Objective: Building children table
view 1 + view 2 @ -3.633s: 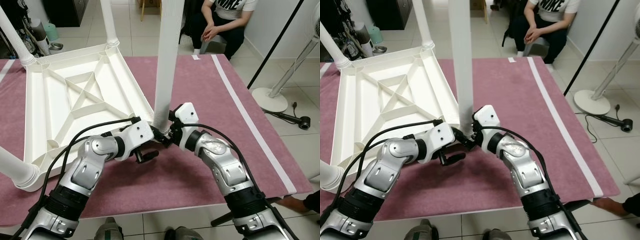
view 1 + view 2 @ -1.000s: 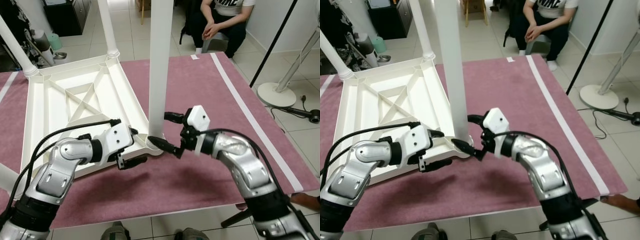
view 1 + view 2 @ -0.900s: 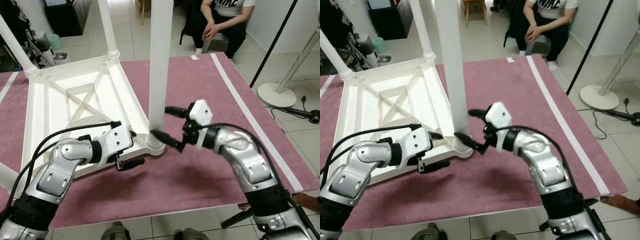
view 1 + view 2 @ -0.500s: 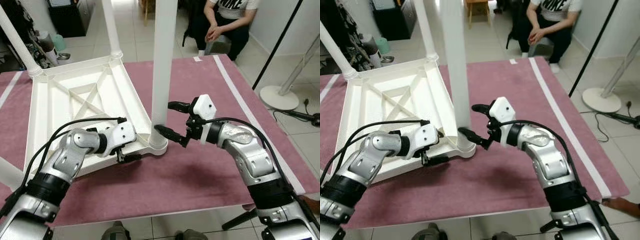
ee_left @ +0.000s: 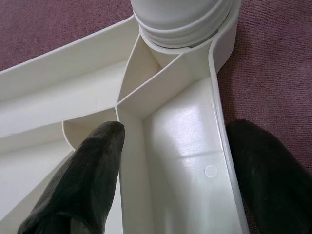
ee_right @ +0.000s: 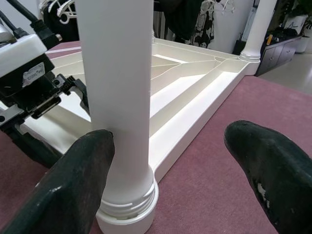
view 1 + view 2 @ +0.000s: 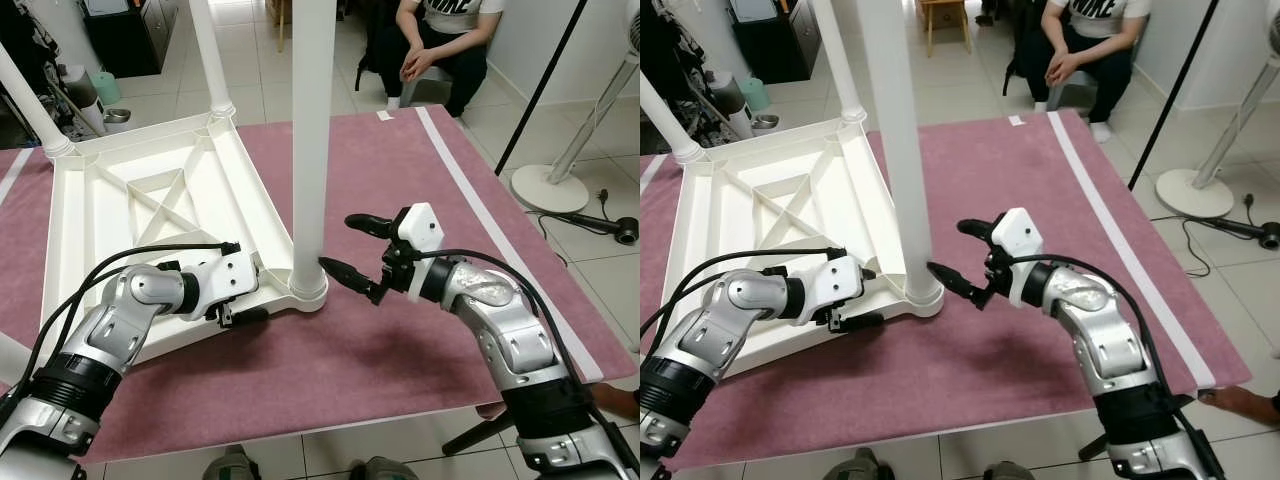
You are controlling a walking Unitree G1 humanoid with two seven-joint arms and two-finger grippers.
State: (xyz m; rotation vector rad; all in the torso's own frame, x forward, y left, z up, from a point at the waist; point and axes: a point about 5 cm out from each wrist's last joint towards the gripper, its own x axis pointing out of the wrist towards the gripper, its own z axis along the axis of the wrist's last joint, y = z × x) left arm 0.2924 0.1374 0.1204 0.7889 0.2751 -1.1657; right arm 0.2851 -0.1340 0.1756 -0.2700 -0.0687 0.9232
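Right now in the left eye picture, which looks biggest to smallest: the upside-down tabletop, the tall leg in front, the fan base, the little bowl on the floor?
1. Upside-down white tabletop.
2. Front table leg, though it stands nearer the camera, so it may look bigger than it is.
3. White fan base.
4. Small metal bowl, far off.

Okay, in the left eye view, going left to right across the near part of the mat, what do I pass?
Left gripper with its jaws astride the tabletop edge → upright white table leg in its corner socket → right gripper, jaws open beside the leg → white stripe on the mat → fan base on the floor.
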